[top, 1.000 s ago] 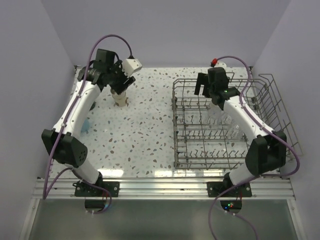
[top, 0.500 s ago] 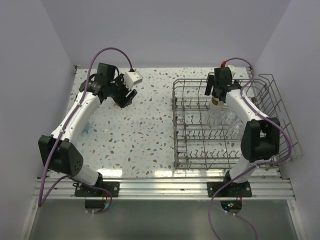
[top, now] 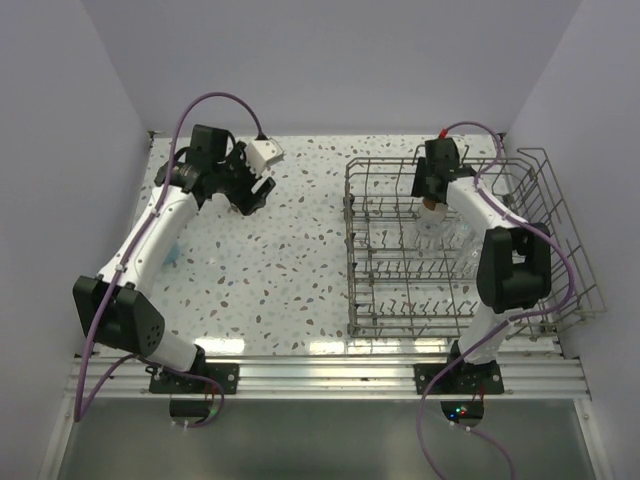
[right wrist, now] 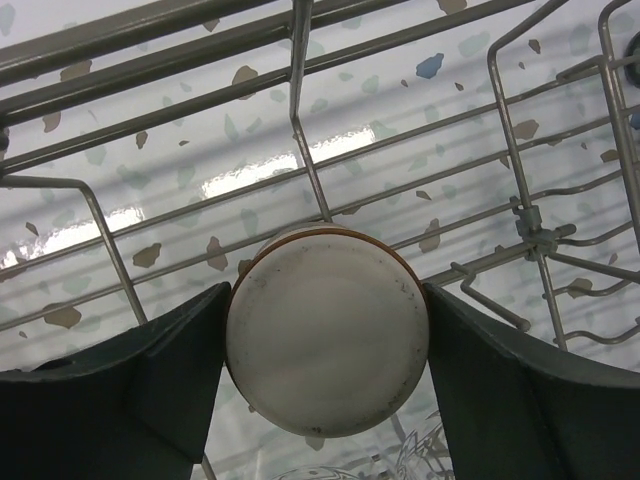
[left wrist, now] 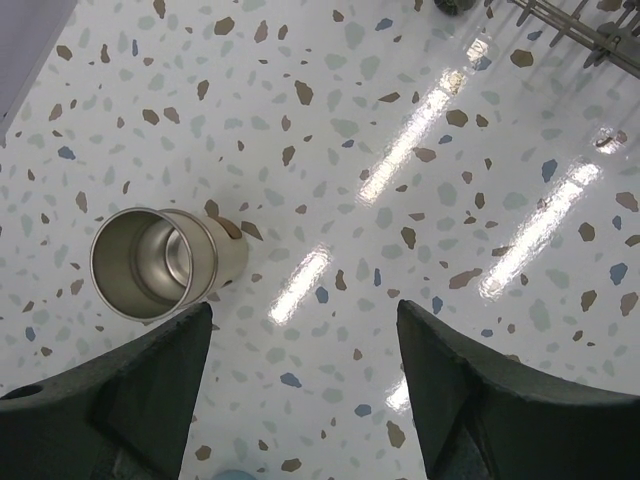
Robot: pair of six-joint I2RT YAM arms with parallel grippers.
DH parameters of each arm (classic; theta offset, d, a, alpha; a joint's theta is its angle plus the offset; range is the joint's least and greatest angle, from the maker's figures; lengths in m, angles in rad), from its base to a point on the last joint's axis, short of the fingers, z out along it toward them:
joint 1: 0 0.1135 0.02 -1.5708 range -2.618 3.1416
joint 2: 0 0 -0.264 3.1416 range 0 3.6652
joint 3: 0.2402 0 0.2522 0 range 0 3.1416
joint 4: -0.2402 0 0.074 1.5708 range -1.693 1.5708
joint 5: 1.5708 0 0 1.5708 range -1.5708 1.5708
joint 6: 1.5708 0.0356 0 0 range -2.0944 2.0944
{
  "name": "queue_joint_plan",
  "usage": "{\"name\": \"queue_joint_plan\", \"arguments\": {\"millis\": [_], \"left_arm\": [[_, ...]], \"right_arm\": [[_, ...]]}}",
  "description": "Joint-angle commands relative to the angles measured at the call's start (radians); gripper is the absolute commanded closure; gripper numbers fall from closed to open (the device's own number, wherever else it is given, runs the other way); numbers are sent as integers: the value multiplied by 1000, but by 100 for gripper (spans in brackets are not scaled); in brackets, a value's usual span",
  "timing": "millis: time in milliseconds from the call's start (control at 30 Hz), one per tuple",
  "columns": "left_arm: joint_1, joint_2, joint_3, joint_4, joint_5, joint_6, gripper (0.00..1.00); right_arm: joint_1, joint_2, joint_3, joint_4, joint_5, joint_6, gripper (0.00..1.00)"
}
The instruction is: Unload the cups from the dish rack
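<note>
The right gripper (top: 432, 190) is closing on an upturned cup (right wrist: 327, 330) inside the dish rack (top: 400, 290) — only its cream base and brownish edge show. The left gripper (left wrist: 302, 320) hangs spread and empty over the table (left wrist: 400, 180) — a metallic tumbler (left wrist: 160, 265) stands upright beside one finger.

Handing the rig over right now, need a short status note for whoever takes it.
Left gripper: open, empty, above the table. A metal tumbler stands upright on the table beside it, outside the rack.
Right gripper: closing on an upside-down beige cup at the far end of the dish rack, not yet lifted out.
Clear glass tumblers sit in the rack just nearer.
Done: at least one cup out.
Left: lift this cup out, then the glasses.
</note>
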State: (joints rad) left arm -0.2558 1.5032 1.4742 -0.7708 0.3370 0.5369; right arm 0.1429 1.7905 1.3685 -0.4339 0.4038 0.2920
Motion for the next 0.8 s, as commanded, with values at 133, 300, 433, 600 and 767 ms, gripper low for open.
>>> {"name": "queue_joint_plan", "arguments": {"millis": [133,300,433,600,767], "left_arm": [[1,-49,32,48,27,-20,20],[1,-54,32,61,36,-35,20],[0,-63,26,80,74,-60,20],[1,-70,28,123,141,-110,20],[3,-75,28,162,242,-152,20]], "right_arm": [[-5,-25,3,46,3,-4,47],[-5,-80,-9,49,41,-33,65],[-5,-163,4,43,66,-65,68],[-5,-246,33,24,70,-96,69],[7,-337,72,0,5,-113,70]]}}
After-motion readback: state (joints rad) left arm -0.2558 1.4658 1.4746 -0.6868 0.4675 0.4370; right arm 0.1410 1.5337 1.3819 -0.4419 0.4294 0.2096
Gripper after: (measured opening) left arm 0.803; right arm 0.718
